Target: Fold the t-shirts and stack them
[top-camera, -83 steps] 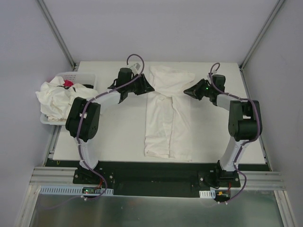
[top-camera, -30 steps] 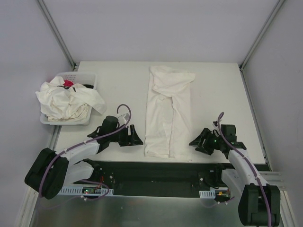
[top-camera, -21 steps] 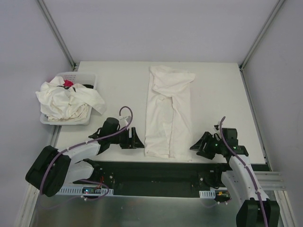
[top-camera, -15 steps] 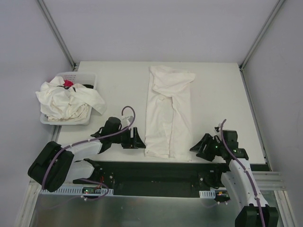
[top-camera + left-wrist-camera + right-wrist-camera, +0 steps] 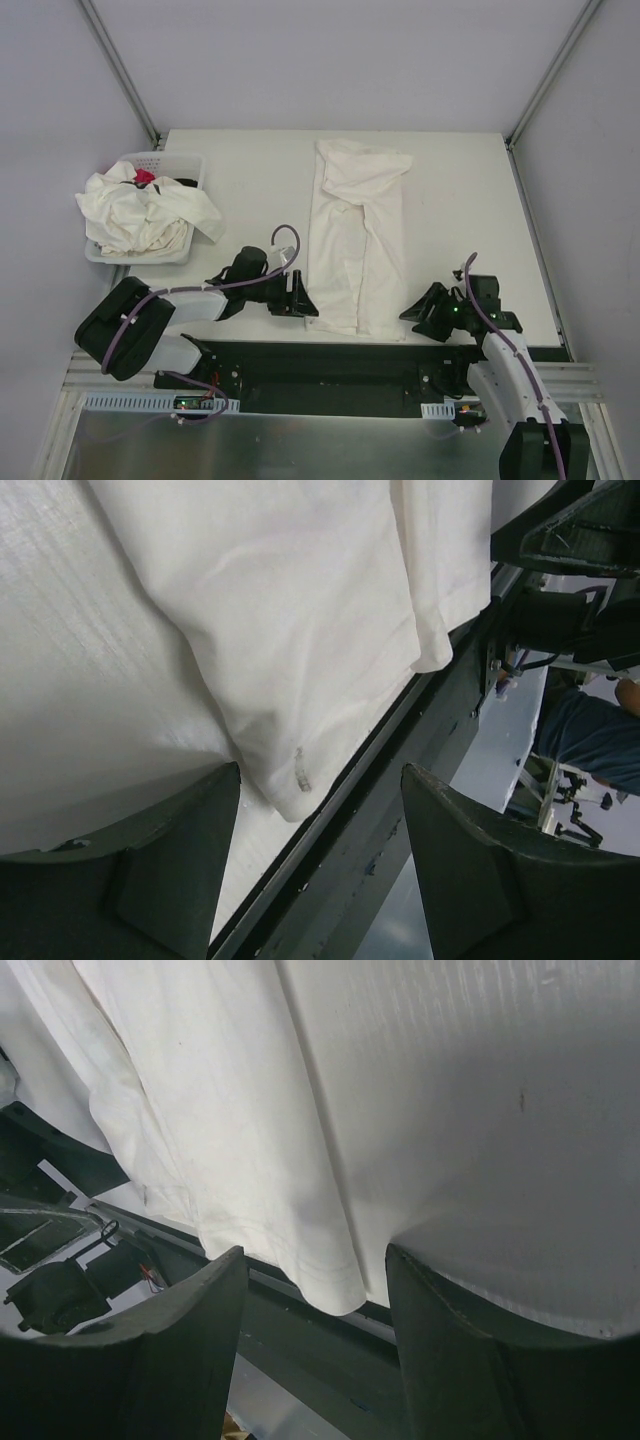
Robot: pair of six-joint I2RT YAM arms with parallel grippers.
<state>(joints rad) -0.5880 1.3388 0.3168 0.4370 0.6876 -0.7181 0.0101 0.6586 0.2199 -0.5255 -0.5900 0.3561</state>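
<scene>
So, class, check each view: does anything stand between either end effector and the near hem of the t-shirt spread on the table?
Nothing visible does. The left end effector and right end effector are open, facing the hem corners of the t-shirt, with only bare table before them. The basket sits far off to the left.

You cannot tell from the top view whether the left gripper (image 5: 305,296) touches the hem of the flat t-shirt (image 5: 350,250), and both wrist views crop that shirt at their upper edges.
</scene>
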